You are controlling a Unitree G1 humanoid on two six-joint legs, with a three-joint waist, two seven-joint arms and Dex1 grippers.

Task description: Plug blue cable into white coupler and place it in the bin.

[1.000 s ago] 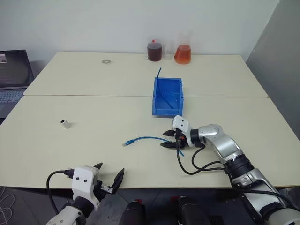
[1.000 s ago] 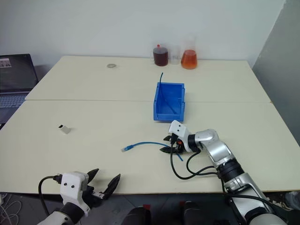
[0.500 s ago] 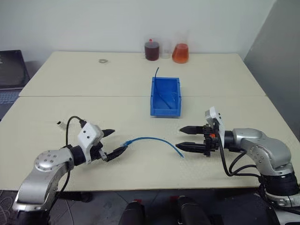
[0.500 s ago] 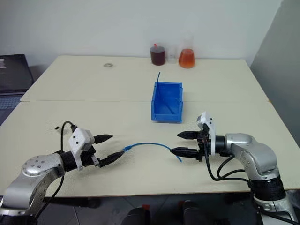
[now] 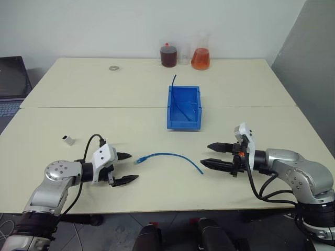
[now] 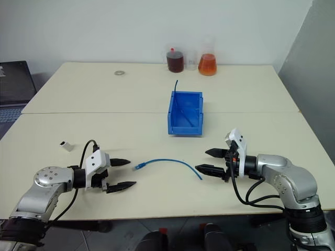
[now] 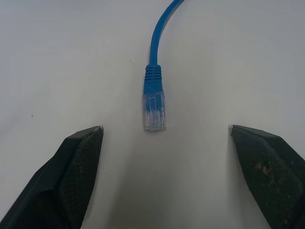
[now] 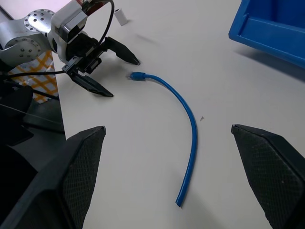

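Cable (image 5: pixel 170 157), light blue, lies loose on the near half of the table (image 5: pixel 78 120), arched gently between the two grippers and held by neither.

Far left: laptop (image 5: pixel 9 83) at the edge, off the table. Coupler (image 5: pixel 67 139), a tiny white block, sits near the left edge, apart from everything else.

Left gripper (image 5: pixel 124 167) is low over the table near the front edge, jaws spread wide and gripping nothing, fingers pointing right at the cable's plug. Left wrist view: clear plug (image 7: pixel 154 111) lies on the table just ahead of the fingertips (image 7: pixel 81 162) and between their lines, not touching either.

Centre: cable runs right from the plug, rises in a shallow arc, then drops to its cut end just short of the right gripper. Bin (image 5: pixel 183 107), bright blue, stands farther back at centre, with a thin dark blue cable (image 5: pixel 178 99) in it, one end sticking up over the far rim.

Far edge: small ring (image 5: pixel 113 68) at left; dark red bottle (image 5: pixel 168 55) and orange flask (image 5: pixel 200 56) behind the bin.

Right gripper (image 5: pixel 211 155) is near the cable's cut end, jaws wide apart and empty, fingers pointing left.
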